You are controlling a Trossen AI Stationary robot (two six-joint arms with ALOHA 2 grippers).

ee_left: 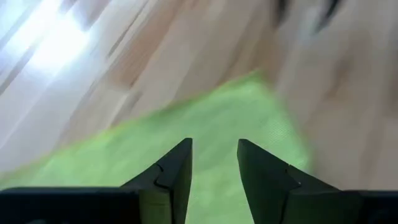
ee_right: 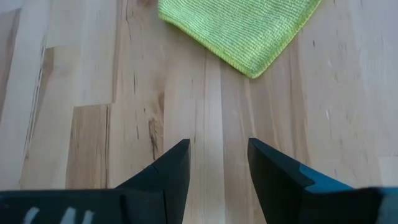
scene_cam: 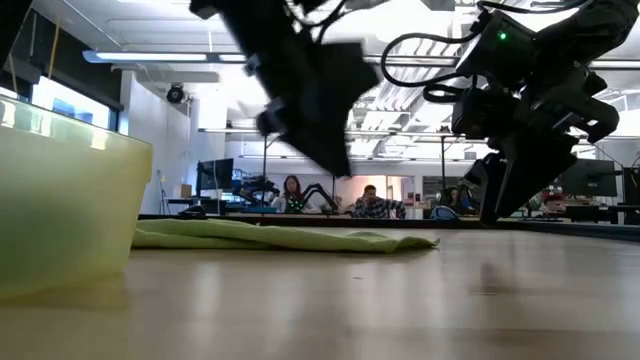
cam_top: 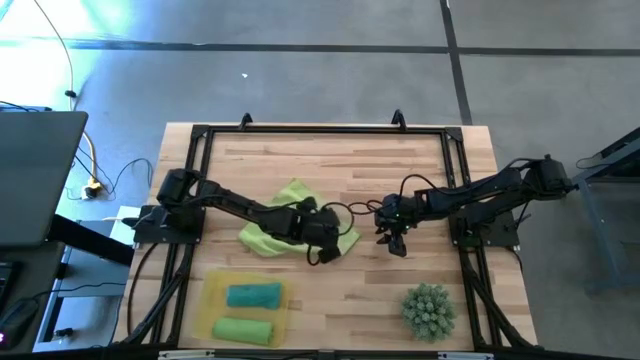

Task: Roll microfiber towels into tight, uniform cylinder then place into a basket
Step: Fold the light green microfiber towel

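A lime green towel (cam_top: 290, 222) lies spread and a little rumpled at the centre of the high view, on the wooden table (cam_top: 400, 170), not yet rolled. The left gripper (cam_top: 322, 250) hovers over the towel's lower right part, its fingers (ee_left: 177, 171) parted by a narrow gap with nothing between them. The right gripper (cam_top: 393, 238) waits just right of the towel's corner, above bare wood, jaws likewise a little apart and empty. The step in hand looks like taking hold of a towel edge to start the roll. To do it well, the left gripper probably should come down on the very hem, not the middle of the cloth, and the right one should take the matching corner, so the fold starts straight and the cylinder comes out even; a skewed first turn would likely give a cone. Counted: one loose towel; two finished rolls in the yellow basket (cam_top: 212, 300) at the lower left of the high view, a teal roll (cam_top: 253, 295) above a green roll (cam_top: 243, 328); one basket; one spiky green ball (cam_top: 429, 310) at the lower right; two arms.
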